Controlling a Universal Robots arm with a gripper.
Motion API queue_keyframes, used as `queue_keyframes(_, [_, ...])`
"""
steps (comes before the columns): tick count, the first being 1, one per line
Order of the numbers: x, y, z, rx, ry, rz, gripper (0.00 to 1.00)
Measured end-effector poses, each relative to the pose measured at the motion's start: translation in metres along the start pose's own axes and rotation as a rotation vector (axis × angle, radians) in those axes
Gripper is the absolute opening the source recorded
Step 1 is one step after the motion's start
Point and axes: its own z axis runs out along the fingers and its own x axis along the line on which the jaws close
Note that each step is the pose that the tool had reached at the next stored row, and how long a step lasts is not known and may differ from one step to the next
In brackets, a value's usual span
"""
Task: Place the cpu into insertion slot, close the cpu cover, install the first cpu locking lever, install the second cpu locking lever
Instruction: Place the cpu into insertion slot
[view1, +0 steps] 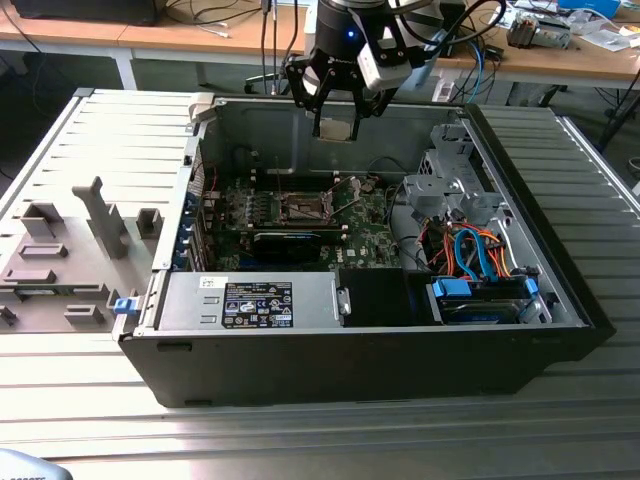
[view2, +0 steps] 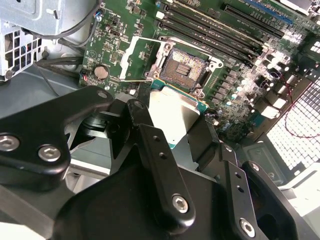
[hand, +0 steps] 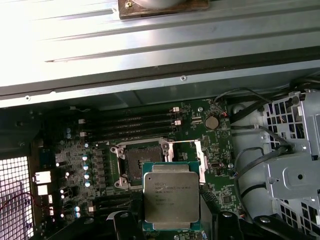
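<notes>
My gripper (view1: 337, 128) hangs above the open computer case, shut on the cpu (view1: 338, 130), a flat square chip with a silver-grey top. In both wrist views the cpu (hand: 171, 195) (view2: 175, 112) sits between the black fingers (hand: 125, 222) and is held clear above the green motherboard (hand: 220, 200). The insertion slot (hand: 139, 161) (view2: 186, 65) (view1: 303, 207) lies bare with its dark centre showing, a short way off from the chip. The cpu cover (hand: 186, 157) (view2: 131, 57), a thin silver frame, is swung open beside the slot.
Long black memory slots (hand: 130, 120) run beside the slot. A silver power supply (view1: 250, 300) fills the case's near side, and a drive cage with orange and blue cables (view1: 470, 250) stands at the exterior view's right. Grey plastic parts (view1: 60, 250) lie on the left.
</notes>
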Motion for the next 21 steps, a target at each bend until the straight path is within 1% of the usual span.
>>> queue_keyframes(7, [0.0000,0.0000,0.0004,0.0001,-0.0003,0.004,0.54])
queue_keyframes(9, [0.0000,-0.0002,0.0028,0.0014,-0.0015,0.022,0.54])
queue_keyframes(21, [-0.0001,-0.0002,0.0034,0.0016,-0.0019,0.027,0.54])
